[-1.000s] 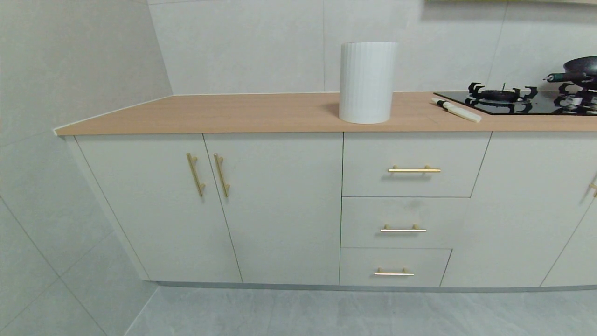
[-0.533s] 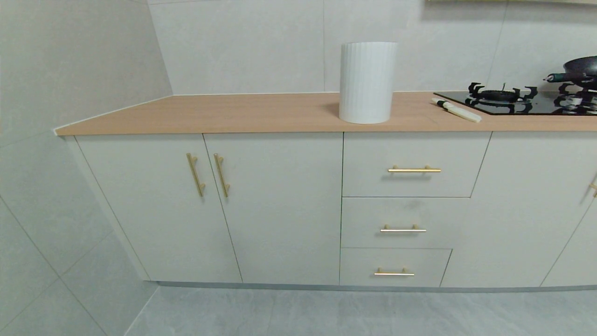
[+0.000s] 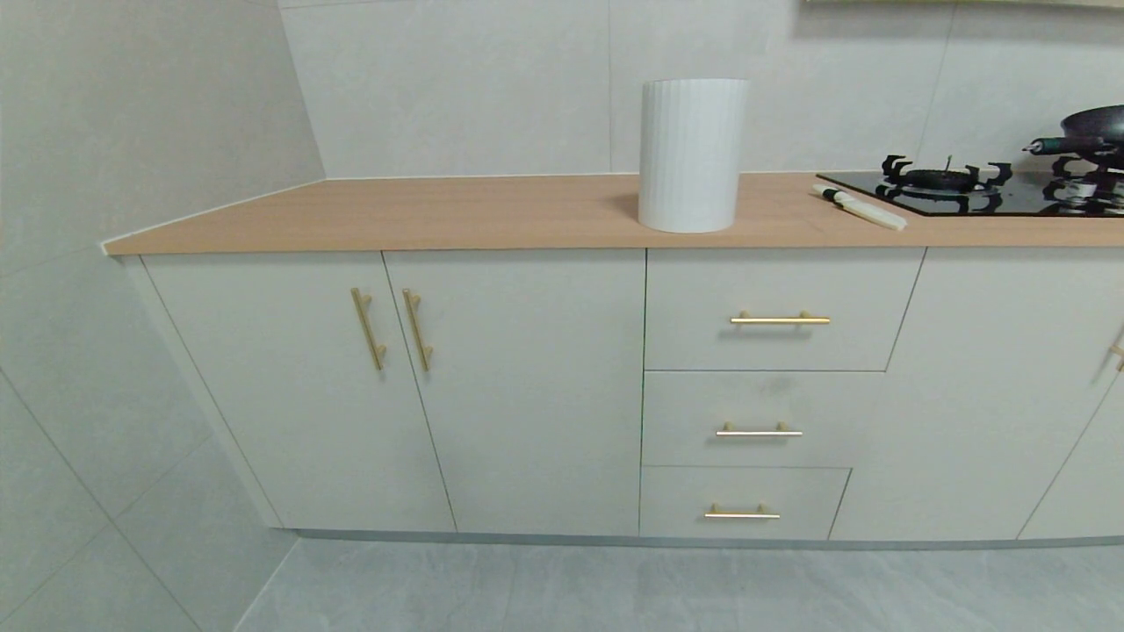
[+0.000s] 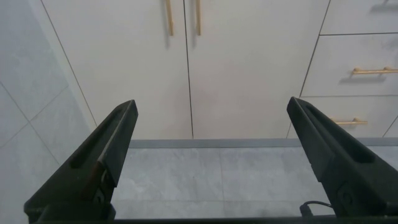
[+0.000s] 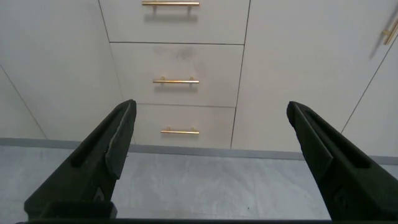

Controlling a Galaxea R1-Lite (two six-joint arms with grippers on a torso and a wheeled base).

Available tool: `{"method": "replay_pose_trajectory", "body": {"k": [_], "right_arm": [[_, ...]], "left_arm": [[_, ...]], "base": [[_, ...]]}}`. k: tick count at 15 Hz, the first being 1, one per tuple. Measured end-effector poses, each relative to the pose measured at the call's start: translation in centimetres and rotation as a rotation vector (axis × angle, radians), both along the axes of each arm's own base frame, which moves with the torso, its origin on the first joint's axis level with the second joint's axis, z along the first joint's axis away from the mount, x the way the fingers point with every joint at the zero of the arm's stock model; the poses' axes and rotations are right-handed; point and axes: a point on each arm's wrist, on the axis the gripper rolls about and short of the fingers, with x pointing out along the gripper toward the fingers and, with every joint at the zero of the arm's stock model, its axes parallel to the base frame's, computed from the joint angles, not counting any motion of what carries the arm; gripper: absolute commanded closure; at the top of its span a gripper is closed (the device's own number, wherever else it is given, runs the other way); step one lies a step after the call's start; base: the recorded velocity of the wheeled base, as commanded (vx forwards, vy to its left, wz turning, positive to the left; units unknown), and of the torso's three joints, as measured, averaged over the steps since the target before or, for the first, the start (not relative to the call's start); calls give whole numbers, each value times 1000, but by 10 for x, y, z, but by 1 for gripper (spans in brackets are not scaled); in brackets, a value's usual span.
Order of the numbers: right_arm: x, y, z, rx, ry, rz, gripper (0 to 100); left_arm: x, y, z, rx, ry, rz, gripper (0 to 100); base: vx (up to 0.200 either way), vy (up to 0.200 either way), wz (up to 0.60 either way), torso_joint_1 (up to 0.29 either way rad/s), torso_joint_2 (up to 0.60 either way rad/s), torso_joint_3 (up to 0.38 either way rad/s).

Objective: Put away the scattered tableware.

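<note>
**Item: two empty pincers, tableware out of reach above**

Left gripper [image 4: 211, 107]: jaws standing wide apart, holding nothing, hanging low and facing the cupboard doors [image 4: 242, 68] and the floor [image 4: 211, 174].

Right gripper [image 5: 211, 109]: jaws likewise spread and empty, hanging low and facing the stack of drawers [image 5: 177, 62].

Task's thing: a pale utensil [image 3: 859, 207] is lying flat on the countertop [image 3: 439, 215], well above both pincers and beyond them, nearer the right gripper's side than the left's. It is resting just beside the near corner of the hob [image 3: 966, 189]. A tall white ribbed holder [image 3: 693, 155], probably its destination, is standing upright between the two pincers' lines and also well above them.

Hazards, as judged: the utensil is thin and lying flat, so the fingers may be skidding off it or nudging it onto the hob. An arm rising carelessly may be knocking the tall holder over.
</note>
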Motion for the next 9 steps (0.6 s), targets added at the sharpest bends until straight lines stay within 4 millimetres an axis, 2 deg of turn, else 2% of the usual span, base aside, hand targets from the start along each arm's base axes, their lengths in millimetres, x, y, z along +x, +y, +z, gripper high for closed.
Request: {"method": "replay_pose_trajectory", "body": {"k": [9], "right_arm": [[0, 0, 0, 3, 2, -4, 0]], "left_arm": [[0, 0, 0, 0, 0, 0, 0]], "base": [[200, 0, 0, 3, 1, 3]]}}
